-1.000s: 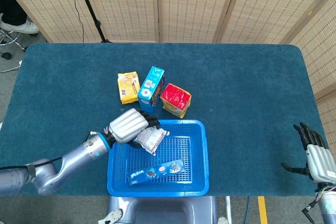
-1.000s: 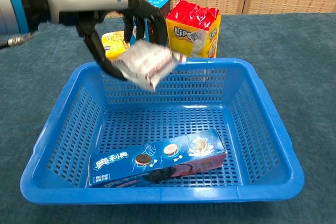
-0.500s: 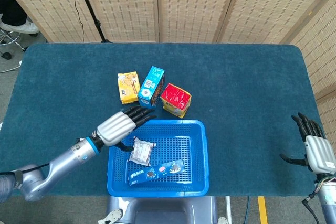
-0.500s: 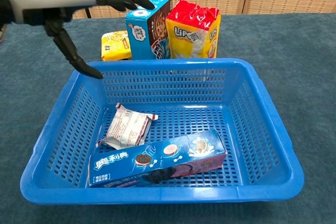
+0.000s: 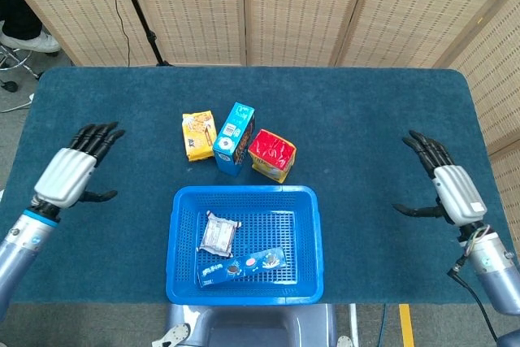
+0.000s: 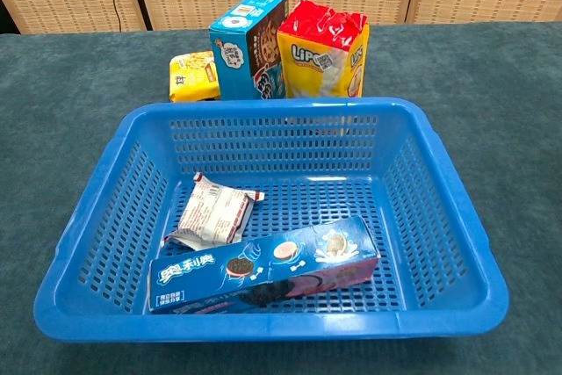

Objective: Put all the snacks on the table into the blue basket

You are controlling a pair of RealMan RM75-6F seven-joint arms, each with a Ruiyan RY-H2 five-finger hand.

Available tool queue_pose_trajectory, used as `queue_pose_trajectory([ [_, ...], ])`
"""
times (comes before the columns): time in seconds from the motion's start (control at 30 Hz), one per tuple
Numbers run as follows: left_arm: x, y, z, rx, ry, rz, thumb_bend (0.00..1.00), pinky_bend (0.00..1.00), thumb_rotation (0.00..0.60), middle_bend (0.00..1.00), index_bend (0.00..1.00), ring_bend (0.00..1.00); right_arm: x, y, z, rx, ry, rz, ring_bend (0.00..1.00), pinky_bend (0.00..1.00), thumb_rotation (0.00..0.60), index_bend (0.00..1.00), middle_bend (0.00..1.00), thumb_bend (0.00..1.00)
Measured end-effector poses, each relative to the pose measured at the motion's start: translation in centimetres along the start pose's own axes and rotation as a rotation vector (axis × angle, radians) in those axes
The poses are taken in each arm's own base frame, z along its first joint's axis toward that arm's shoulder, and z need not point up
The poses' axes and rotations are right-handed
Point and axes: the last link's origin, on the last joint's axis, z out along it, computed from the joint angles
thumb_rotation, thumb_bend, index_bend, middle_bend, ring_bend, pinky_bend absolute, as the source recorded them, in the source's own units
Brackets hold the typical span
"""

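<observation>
In the blue basket (image 6: 443, 217) lie an Oreo box (image 6: 263, 274) and a white wrapper (image 6: 215, 217). Beyond its rim at 12 o'clock stand a red bag (image 5: 272, 153), blue carton (image 5: 234, 138) and yellow packet (image 5: 197, 135), tightly grouped; grasping one could topple its neighbour. The left hand (image 5: 71, 170) and right hand (image 5: 448, 185) hover open, empty.

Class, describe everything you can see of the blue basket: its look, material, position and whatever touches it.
The blue basket is a rectangular, open-topped tub of what looks like moulded plastic, with slotted walls, a perforated floor and a smooth rolled rim. It stands upright on the teal table, at the near edge. Inside lie a small white wrapped snack and a long blue biscuit box. No hand touches it.
</observation>
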Motion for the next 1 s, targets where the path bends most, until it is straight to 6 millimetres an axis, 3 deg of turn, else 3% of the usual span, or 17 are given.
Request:
queue_pose_trajectory([
  [0.2, 0.2, -3.6, -2.7, 0.144, 0.029, -0.023, 0.00, 0.03, 0.600, 0.00, 0.00, 0.00, -1.5, -3.1, 3.4, 0.092, -0.087, 0.058, 0.00, 0.00, 0.600, 0.00, 0.00, 0.00],
  [0.43, -0.3, -5.2, -4.9, 0.208, 0.045, -0.073, 0.00, 0.03, 0.600, 0.00, 0.00, 0.00, -4.1, -6.5, 6.9, 0.148, -0.191, 0.093, 0.00, 0.00, 0.600, 0.00, 0.00, 0.00],
  [0.7, -0.7, -5.8, -5.8, 0.227, 0.058, -0.088, 0.00, 0.03, 0.600, 0.00, 0.00, 0.00, -6.8, -9.3, 11.2, 0.145, -0.260, 0.119, 0.00, 0.00, 0.600, 0.00, 0.00, 0.00],
  [1.0, -0.3, -5.6, -6.2, 0.210, 0.078, -0.093, 0.00, 0.03, 0.600, 0.00, 0.00, 0.00, -9.4, -11.4, 14.6, 0.093, -0.237, 0.139, 0.00, 0.00, 0.600, 0.00, 0.00, 0.00],
])
